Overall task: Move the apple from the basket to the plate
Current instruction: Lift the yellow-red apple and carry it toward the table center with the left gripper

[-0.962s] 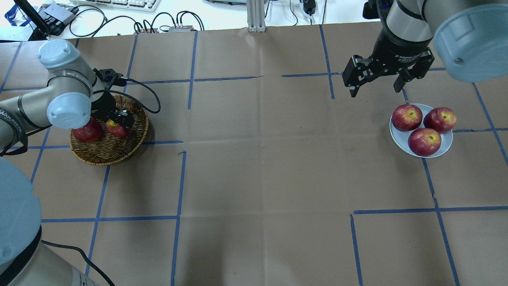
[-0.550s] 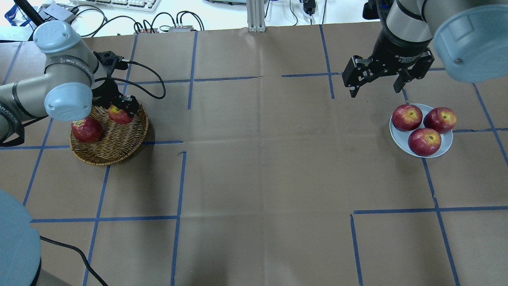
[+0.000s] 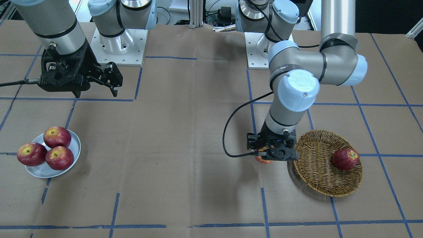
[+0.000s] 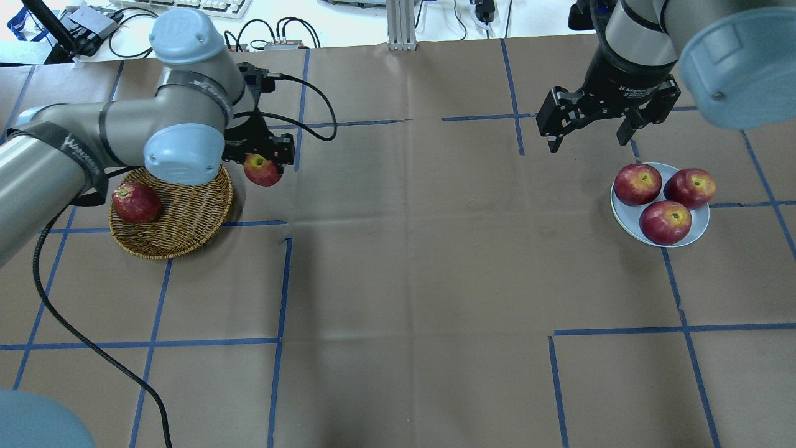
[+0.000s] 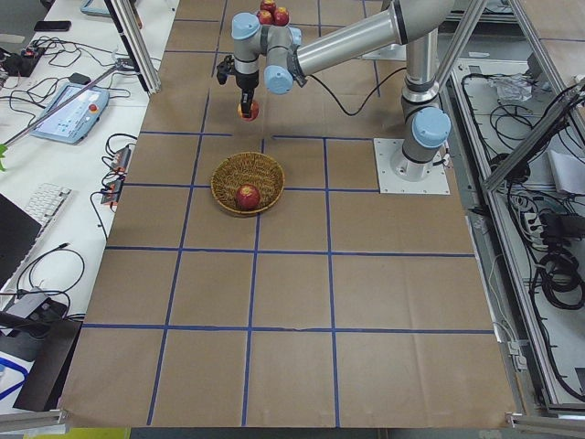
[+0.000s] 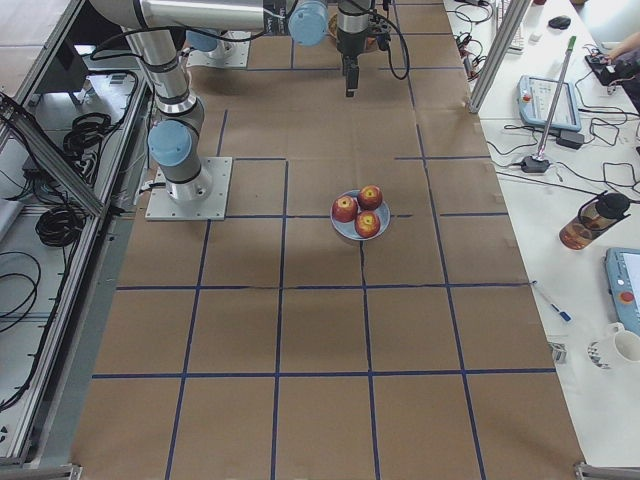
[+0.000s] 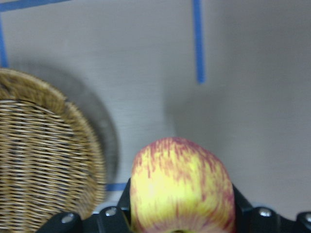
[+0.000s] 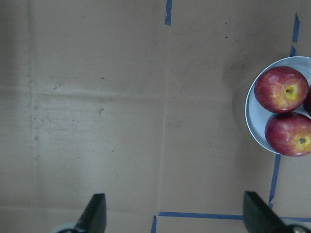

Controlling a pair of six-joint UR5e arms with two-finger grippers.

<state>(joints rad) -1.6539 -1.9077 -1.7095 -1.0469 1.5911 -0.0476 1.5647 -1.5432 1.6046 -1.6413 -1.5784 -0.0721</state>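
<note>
Carrying the apple (image 7: pixel 181 187) clamped in your left fingers (image 7: pixel 241 209), just off the basket (image 4: pixel 180 233) at 2 o'clock; right fingers (image 4: pixel 548 127) splayed. Plate (image 4: pixel 625 225), far toward 3 o'clock, holds three apples (image 4: pixel 665 221), so yours could roll off.

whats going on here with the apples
The left gripper has its jaws shut on the paler apple and holds it above the table, just outside the basket. One dark red apple lies in the basket. Across the table, the plate holds three red apples. The right gripper hangs near the plate, jaws open and empty.
</note>
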